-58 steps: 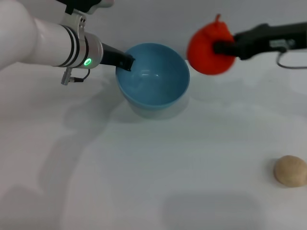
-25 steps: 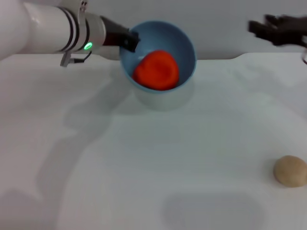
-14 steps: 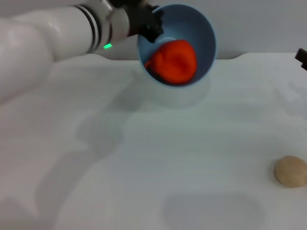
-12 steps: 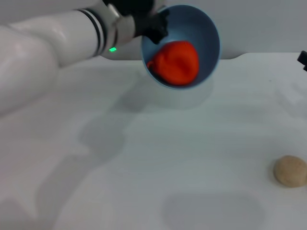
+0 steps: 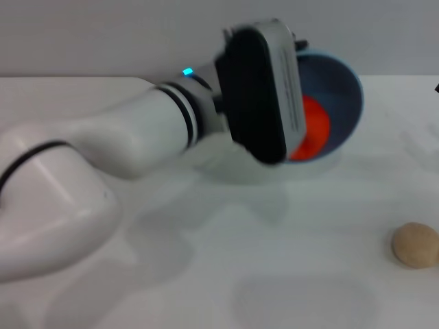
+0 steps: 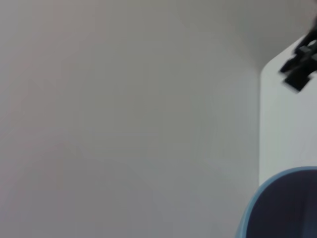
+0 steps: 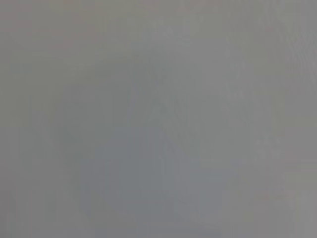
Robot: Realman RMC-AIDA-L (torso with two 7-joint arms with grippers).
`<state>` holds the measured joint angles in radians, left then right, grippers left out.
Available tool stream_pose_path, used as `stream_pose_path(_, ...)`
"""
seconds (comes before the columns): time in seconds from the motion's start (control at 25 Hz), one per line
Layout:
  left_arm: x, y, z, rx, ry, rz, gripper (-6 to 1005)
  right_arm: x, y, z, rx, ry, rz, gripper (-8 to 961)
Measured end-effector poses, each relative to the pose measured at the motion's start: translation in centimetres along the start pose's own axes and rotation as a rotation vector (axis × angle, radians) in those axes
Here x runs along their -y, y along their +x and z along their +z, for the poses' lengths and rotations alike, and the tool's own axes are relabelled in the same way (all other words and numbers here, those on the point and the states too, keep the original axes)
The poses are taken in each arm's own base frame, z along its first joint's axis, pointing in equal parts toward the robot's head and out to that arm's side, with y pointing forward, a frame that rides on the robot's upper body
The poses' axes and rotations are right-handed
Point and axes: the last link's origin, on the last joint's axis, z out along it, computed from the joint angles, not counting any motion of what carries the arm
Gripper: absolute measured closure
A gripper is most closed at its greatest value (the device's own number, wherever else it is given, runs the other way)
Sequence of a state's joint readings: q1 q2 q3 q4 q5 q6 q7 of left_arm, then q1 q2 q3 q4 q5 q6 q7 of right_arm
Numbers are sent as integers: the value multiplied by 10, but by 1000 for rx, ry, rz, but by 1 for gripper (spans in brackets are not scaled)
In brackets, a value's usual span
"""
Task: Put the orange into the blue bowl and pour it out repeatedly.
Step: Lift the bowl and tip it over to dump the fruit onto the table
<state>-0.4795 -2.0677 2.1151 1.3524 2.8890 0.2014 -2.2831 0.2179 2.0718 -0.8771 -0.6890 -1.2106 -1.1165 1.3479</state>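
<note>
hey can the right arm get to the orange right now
Probably not. The orange sits inside the tilted blue bowl, held up by the left arm, whose wrist covers much of the bowl's mouth. The right pincer is off at the table's far right edge.

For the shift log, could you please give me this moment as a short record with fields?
bowl: the blue bowl is lifted off the table and tipped steeply on its side
orange: the orange is inside the bowl, low against its wall, partly hidden by the left arm's wrist
left gripper: at the bowl's far rim, hidden behind its own wrist housing
right gripper: away from the bowl, at the table's right edge
bystander: beige ball resting on the table, near right
</note>
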Motion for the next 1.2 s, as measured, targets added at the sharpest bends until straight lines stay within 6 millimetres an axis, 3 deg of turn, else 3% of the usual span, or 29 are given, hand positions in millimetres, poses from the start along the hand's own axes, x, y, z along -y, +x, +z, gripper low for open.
stream_pose_path(0.16,-15,10,-2,-56,4,112,1000,-2,0,1,2,-10,5,241)
stream_pose_path(0.52,-28,16,-4,-127,73,299,1001,0,-1,0,10,-4,9,241)
stream_pose_path(1.2,-26,12,-5,-182,209,442,1000,5,-6,1,31,18,11,241)
